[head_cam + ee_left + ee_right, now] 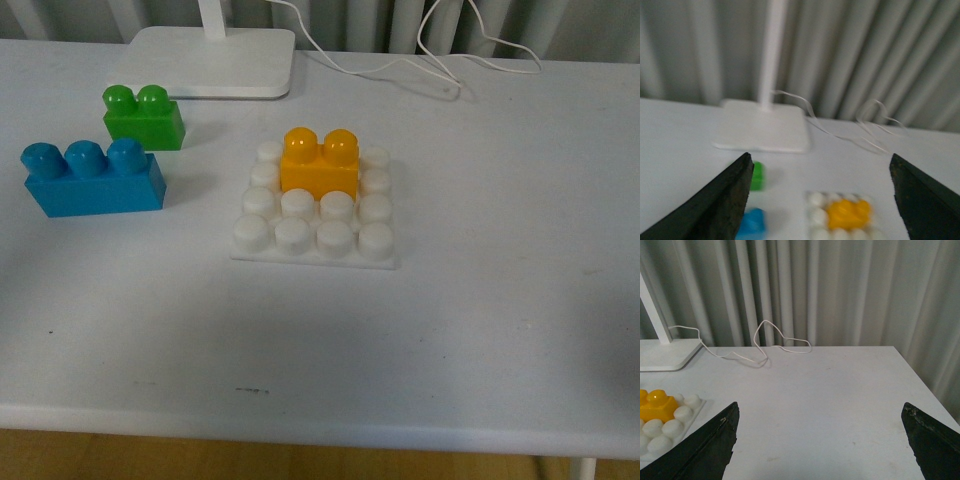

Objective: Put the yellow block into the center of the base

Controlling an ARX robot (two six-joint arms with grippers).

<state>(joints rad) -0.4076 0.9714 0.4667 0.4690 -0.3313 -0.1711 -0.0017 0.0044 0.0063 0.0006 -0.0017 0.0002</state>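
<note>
The yellow block stands upright on the white studded base, over its middle studs toward the far side. It shows blurred in the left wrist view as the yellow block on the base, and at the edge of the right wrist view as the yellow block on the base. Neither arm appears in the front view. My left gripper is open, above and short of the base. My right gripper is open over bare table, off to the base's right.
A green two-stud brick and a longer blue brick sit left of the base. A white lamp foot stands at the back, its cable trailing right. The table's front edge is near; its right edge shows too.
</note>
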